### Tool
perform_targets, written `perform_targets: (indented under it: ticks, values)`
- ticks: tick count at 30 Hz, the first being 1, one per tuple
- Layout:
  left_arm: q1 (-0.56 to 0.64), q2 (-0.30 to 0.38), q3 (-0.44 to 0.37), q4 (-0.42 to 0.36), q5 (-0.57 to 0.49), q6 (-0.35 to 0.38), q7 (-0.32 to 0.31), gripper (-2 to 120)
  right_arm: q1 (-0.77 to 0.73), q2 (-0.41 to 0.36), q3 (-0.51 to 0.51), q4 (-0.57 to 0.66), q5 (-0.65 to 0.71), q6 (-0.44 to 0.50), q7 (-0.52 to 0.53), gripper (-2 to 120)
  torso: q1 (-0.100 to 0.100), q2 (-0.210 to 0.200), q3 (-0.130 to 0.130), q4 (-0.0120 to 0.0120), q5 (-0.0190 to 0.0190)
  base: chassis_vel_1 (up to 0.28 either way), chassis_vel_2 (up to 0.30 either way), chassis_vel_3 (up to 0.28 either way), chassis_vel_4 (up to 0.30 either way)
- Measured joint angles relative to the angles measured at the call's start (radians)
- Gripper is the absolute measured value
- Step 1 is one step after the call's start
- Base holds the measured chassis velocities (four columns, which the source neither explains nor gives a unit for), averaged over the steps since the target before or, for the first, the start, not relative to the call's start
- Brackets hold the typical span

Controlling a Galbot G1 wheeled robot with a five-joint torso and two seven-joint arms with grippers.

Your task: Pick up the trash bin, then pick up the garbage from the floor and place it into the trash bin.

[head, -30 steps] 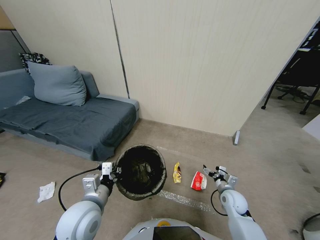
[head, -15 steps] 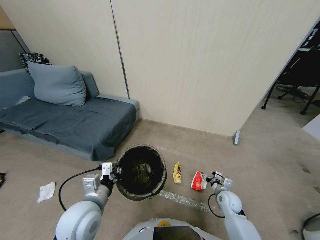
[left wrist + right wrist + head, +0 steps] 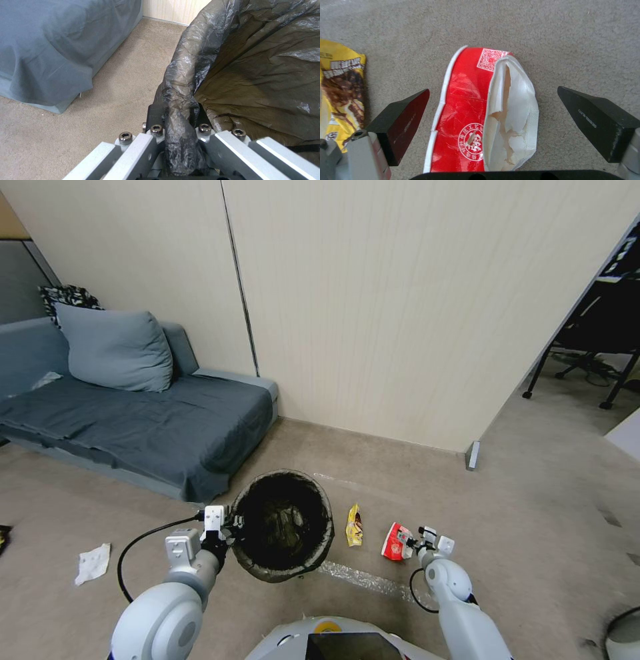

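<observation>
The right gripper (image 3: 408, 541) has come down and left, its jaws now spread wide either side of the red-and-white packet (image 3: 483, 110) on the carpet (image 3: 533, 513), right of the yellow snack wrapper (image 3: 354, 526), while the left gripper (image 3: 176, 130) stays clamped on the trash bin (image 3: 283, 523)'s bagged left rim.

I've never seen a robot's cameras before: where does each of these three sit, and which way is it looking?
Head view: up on the head, looking forward and down at the floor, both arms showing.
Left wrist view: on the left arm, facing its left tool, shut on the trash bin rim.
Right wrist view: on the right arm, looking down between the open right tool fingers at the red-and-white packet.
Shared: head and right wrist views both show that packet and the yellow wrapper.
</observation>
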Motion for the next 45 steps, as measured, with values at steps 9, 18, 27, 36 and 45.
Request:
perform_targets:
  ticks: [9,18,27,36,45]
  values:
    - [-0.002,0.003,-0.001,0.000,-0.002,0.000,0.001,1,0.016,0.007,-0.002,-0.038,-0.003,0.000,0.001,100,0.000,0.000,0.000,0.0000,-0.0001,0.000,0.000,0.000,0.000]
    - [0.000,0.003,-0.001,0.000,-0.003,0.000,0.002,1,0.029,0.012,-0.002,-0.065,-0.010,0.004,0.001,100,0.000,0.000,0.000,0.0000,-0.0001,0.000,0.000,0.000,0.000]
    - [0.005,0.000,-0.001,0.000,-0.002,0.001,0.003,1,0.039,0.017,-0.003,-0.084,-0.018,0.007,-0.004,98,0.000,0.000,0.000,0.0000,-0.0001,0.000,0.000,0.000,0.000]
    - [0.007,-0.002,0.000,0.000,0.000,0.001,0.003,1,0.052,0.020,-0.005,-0.109,-0.024,0.015,-0.006,96,0.000,0.000,0.000,0.0000,-0.0001,0.000,0.000,0.000,0.000]
    - [0.008,-0.002,0.002,0.000,0.003,0.001,0.003,1,0.059,0.021,-0.003,-0.133,-0.033,0.026,-0.014,88,0.000,0.000,0.000,0.0000,-0.0001,0.000,0.000,0.000,0.000]
